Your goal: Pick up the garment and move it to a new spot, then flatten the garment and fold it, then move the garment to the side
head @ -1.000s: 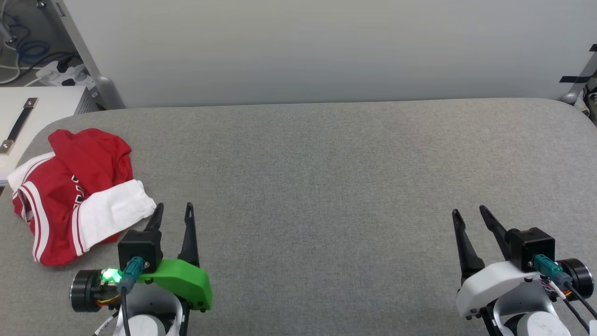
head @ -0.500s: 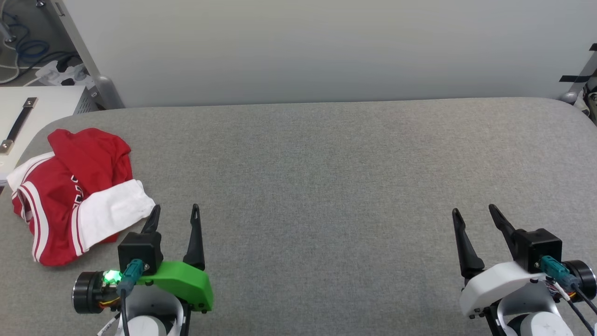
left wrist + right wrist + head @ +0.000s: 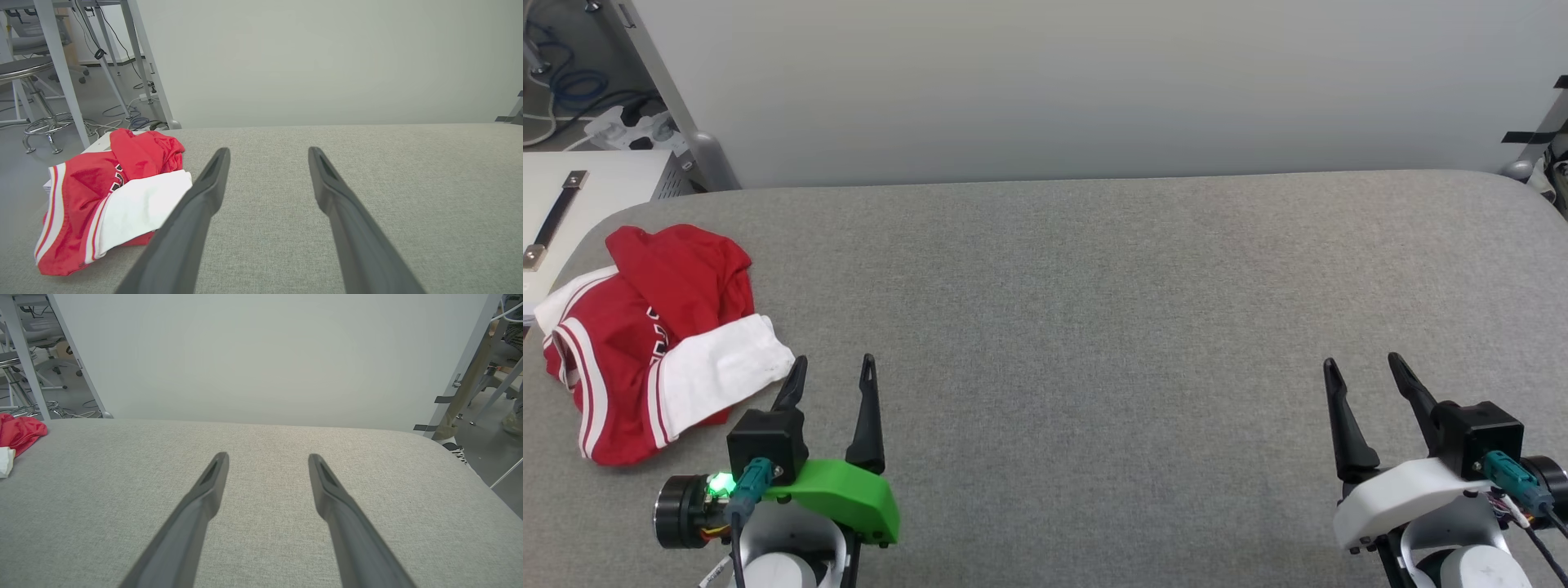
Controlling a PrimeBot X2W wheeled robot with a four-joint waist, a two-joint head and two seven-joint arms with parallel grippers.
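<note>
While I am watching through the head camera, both arms are sitting at the near edge of the grey padded table (image 3: 1094, 343), and I am judging the task to be at its very start. Nearest me, the left gripper (image 3: 836, 359) is standing with its two dark fingers spread wide and nothing between them. The right gripper (image 3: 1361, 359), well apart toward the other end, is showing the same wide, empty spread over the grey cloth. Just beyond and to the left of the left gripper, the garment (image 3: 645, 343) is lying in a crumpled heap at the table's left end, its red body bunched and one white sleeve draped across it. That sleeve is lying just beside the nearer left fingertip, and I am unable to tell whether the two are touching. Striped trim and a sliver of black lettering are showing among the folds. Farther back, the table is running up to the pale wall (image 3: 1094, 82), with a white cabinet (image 3: 572, 204) beyond the garment's corner. I am counting every step as left to do: the pick-up, the move to a new spot, the flattening, the folding and the setting aside.
</note>
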